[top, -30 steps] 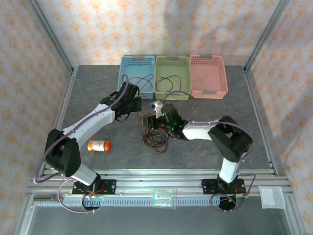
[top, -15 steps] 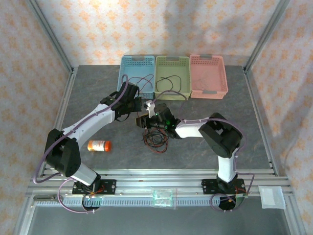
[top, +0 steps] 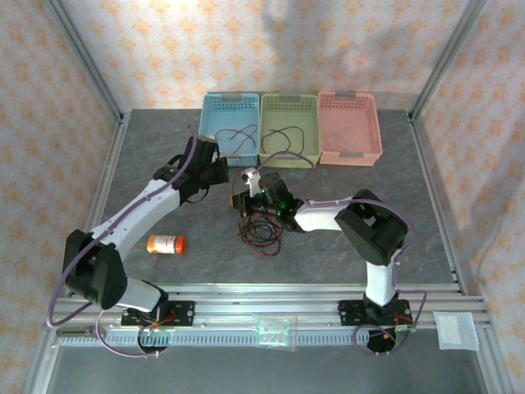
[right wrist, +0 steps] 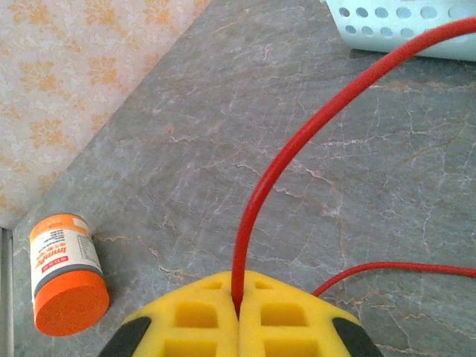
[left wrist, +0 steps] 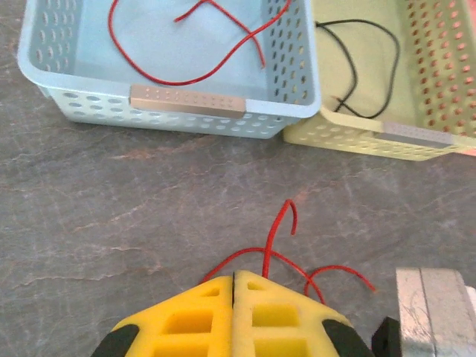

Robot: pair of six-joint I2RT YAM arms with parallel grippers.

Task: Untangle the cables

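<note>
Right gripper (right wrist: 238, 311) has closed on red cable (right wrist: 297, 141) arching toward blue basket (right wrist: 401, 26); left gripper (left wrist: 234, 279) also clamps red cable.

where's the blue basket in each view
Top external: blue basket, far side, left of the green basket.
Left wrist: blue basket upper left, front wall facing the camera.
Right wrist: blue basket top right corner, a bit of its wall.
Shared landmark: grey marbled tabletop.
</note>
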